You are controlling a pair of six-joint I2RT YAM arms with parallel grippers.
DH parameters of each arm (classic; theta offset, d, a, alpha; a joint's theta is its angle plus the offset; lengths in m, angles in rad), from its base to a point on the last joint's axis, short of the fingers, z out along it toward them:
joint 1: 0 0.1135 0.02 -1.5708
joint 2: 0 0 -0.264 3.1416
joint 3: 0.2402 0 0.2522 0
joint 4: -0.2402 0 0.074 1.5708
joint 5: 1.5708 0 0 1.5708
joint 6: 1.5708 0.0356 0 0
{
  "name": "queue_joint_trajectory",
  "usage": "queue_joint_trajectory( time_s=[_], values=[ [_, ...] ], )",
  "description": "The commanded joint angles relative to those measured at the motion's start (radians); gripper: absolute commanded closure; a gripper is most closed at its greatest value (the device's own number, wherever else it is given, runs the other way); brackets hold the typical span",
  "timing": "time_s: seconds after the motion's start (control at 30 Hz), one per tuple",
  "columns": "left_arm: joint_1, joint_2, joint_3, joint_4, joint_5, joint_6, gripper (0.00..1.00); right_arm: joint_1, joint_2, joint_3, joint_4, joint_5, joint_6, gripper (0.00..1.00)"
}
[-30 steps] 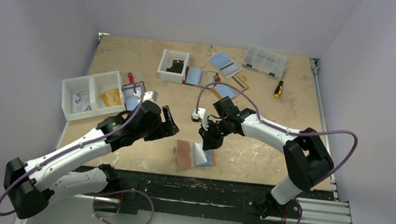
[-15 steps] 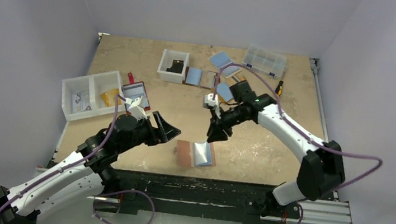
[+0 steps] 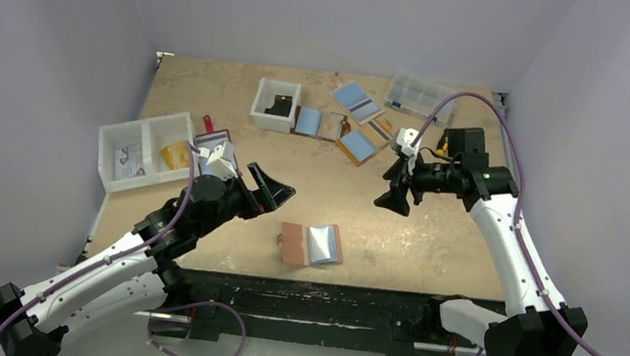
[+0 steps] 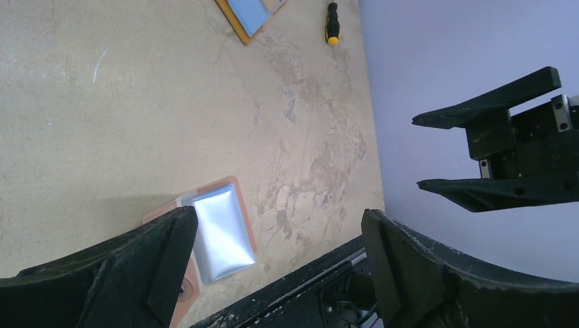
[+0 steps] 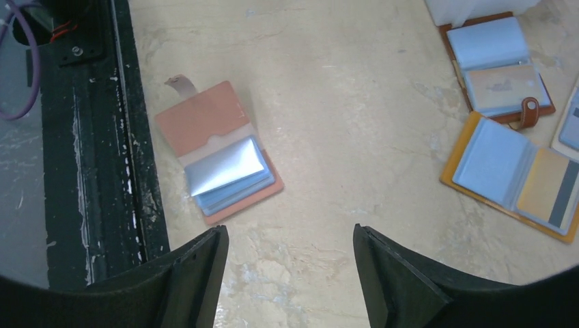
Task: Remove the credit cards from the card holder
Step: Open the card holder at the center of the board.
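The right arm has backed off. A second ago the right hand [image 3: 392,194] was down on the card holder [image 3: 310,245] and the left hand [image 3: 276,186] hovered close at its left side. Now the right hand is lifted and swung off toward the far right of the table [image 3: 447,247], well apart from the holder, and the left hand has barely moved.

Both hands have spread their fingers over that second. Each wrist view shows its fingers wide apart with nothing between them, so neither has hold of anything.

The card holder lies open and flat near the table's front edge, between the two arms. Its tan-brown half with the strap tab is on the left and a stack of glossy pale blue sleeves is on the right. It has hardly shifted, though the sleeves now lie flatter than when the right hand was on them.

No loose card lies on the bare table beside it, and the credit cards cannot be made out as separate things among the sleeves. By my reading nothing came out with the right hand, so the cards are probably still inside and the removal is yet to be done. The orange wallet [image 5: 519,181] and the other open wallets sit well apart at the far side.
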Motion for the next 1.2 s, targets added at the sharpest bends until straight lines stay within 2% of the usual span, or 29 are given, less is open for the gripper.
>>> queue_joint_trajectory(
  time_s=[0.0,0.17,0.23,0.37,0.5,0.7,0.8,0.93,1.17],
  values=[
    [0.003,0.012,0.013,0.043,0.031,0.011,0.01,-0.055,-0.040,-0.032,-0.004,-0.024,0.027,0.24],
    [-0.003,0.127,0.102,-0.048,0.179,0.105,0.07,-0.104,-0.080,-0.081,0.038,-0.055,0.076,0.19],
    [-0.040,0.171,0.139,-0.076,0.184,0.140,0.07,-0.118,-0.088,-0.099,0.060,-0.063,0.094,0.16],
    [-0.183,0.265,0.249,-0.155,0.051,0.183,0.07,-0.136,-0.095,-0.115,0.081,-0.079,0.111,0.11],
    [-0.290,0.376,0.329,-0.214,-0.036,0.199,0.07,-0.146,-0.094,-0.123,0.105,-0.091,0.152,0.02],
    [-0.457,0.523,0.444,-0.330,-0.247,0.170,0.08,-0.165,-0.060,-0.131,0.109,-0.100,0.237,0.01],
    [-0.531,0.598,0.495,-0.403,-0.353,0.106,0.08,-0.169,-0.025,-0.115,0.078,-0.130,0.222,0.01],
    [-0.581,0.673,0.518,-0.461,-0.425,-0.003,0.08,-0.172,-0.031,-0.147,0.182,-0.135,0.288,0.01],
    [-0.593,0.837,0.595,-0.498,-0.446,-0.100,0.09,-0.176,-0.057,-0.224,0.281,-0.103,0.350,0.01]
  ],
)
